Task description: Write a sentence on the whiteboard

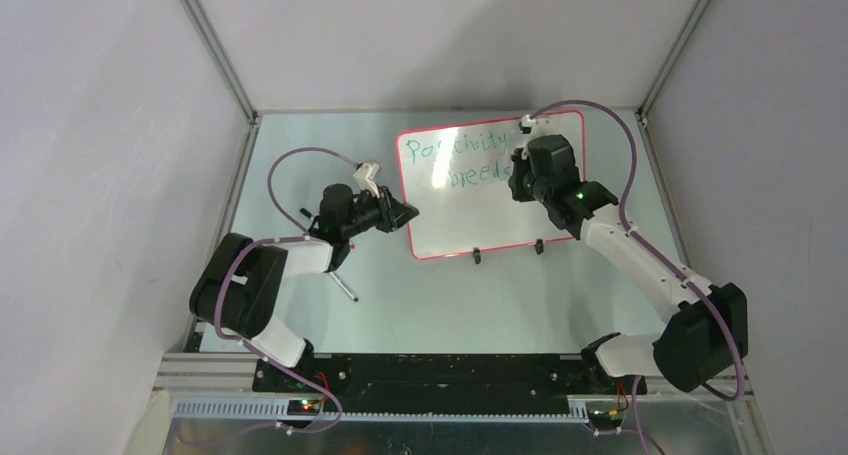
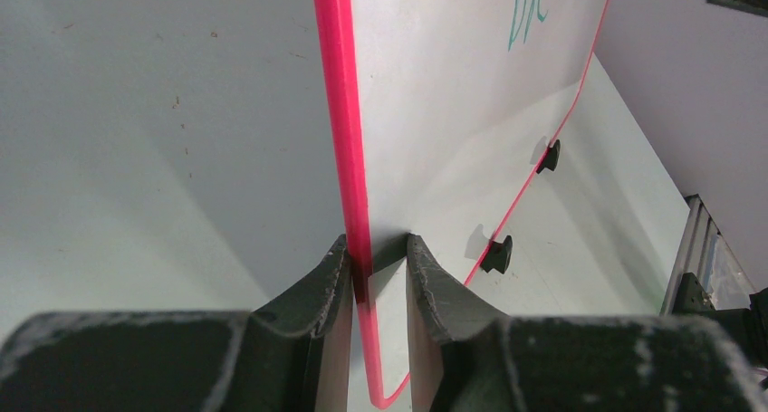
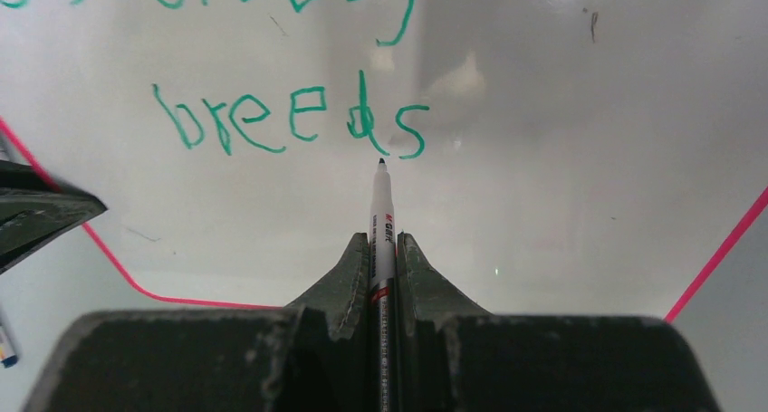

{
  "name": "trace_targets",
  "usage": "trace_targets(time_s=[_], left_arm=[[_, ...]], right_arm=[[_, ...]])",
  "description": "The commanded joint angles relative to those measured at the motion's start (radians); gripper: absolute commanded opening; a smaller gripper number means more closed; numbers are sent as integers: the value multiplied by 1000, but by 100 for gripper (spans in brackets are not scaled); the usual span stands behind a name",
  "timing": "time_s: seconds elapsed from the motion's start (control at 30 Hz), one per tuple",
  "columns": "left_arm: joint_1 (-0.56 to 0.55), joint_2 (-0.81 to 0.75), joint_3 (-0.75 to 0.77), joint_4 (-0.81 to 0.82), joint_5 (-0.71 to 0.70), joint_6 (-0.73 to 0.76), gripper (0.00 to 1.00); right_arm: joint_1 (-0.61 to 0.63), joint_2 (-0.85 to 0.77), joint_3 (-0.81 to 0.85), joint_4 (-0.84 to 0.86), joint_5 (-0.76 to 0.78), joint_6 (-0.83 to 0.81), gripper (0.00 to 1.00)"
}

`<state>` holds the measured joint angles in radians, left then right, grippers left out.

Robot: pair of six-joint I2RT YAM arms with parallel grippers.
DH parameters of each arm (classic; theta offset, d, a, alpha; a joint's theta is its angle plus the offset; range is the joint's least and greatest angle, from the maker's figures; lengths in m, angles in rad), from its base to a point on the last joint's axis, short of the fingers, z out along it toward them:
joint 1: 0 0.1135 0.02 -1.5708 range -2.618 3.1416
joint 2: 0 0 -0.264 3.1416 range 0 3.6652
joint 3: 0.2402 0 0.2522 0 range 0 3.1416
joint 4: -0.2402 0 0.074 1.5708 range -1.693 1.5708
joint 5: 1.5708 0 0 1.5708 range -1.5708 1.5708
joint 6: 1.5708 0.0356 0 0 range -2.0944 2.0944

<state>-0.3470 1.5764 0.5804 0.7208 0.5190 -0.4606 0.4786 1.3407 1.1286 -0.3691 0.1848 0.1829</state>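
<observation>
The sentence runs in green across the upper half of the whiteboard in two lines: "Positivity", then "breeds" beneath it. The board stands on its two black feet on the table, toward the far edge and right of the middle. The right gripper is clamped tight on a marker, tip just under the "ds" – touching or not, I cannot tell. The left gripper has its jaws narrowed onto the board's left rim near the lower corner – pinching it.
</observation>
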Motion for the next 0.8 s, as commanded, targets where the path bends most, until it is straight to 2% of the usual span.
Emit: trace_targets(time_s=[0.0,0.17,0.33,0.77], left_arm=[[-14,-27,22,5,-35,62,23],[-15,-31,20,7,-37,60,25],[-14,-30,19,7,-38,59,25],[-14,-29,18,7,-43,57,25]], right_arm=[[3,-72,3,35,-29,-4,0],[2,-141,-41,85,-26,0,0],[-5,-175,-59,92,51,9,0],[-66,-122,-59,123,123,25,0]])
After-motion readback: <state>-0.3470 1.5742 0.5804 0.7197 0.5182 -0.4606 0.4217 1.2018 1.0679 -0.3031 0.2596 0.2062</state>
